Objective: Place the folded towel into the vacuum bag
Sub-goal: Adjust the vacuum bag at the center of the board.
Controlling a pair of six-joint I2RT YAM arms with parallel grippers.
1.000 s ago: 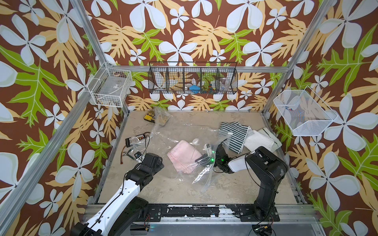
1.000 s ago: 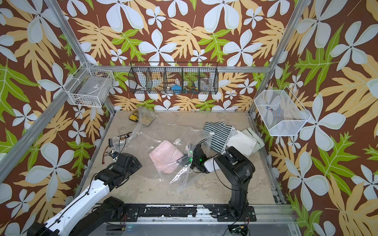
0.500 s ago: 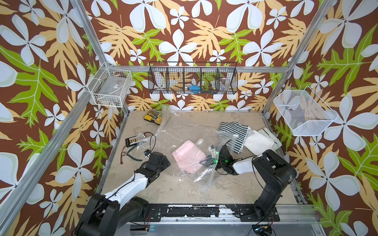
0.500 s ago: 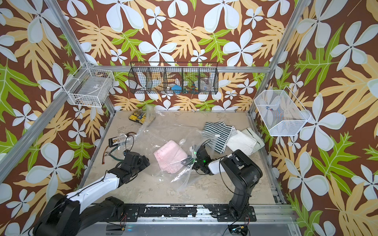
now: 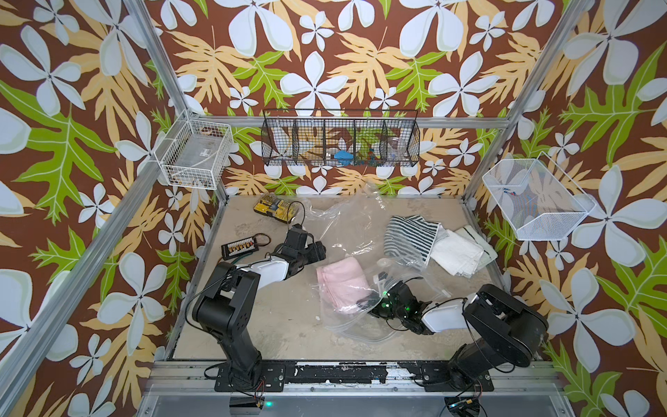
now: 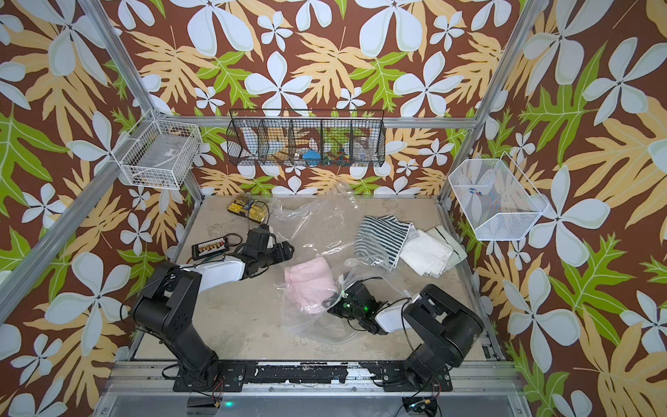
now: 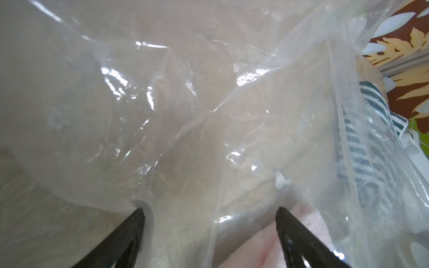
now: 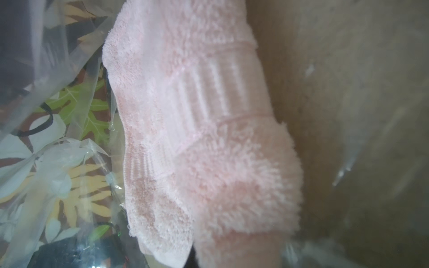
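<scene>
While right pincer [image 5: 368, 303] pinches pink towel, left pincer [image 7: 210, 208] gapes.

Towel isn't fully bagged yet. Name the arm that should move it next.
Right. The left tool stands open close by the pink towel, but the right tool is shut, apparently pinching the towel at its edge, so it should keep that hold.

No legible text, label, brand, number or sign on anything in any view.
</scene>
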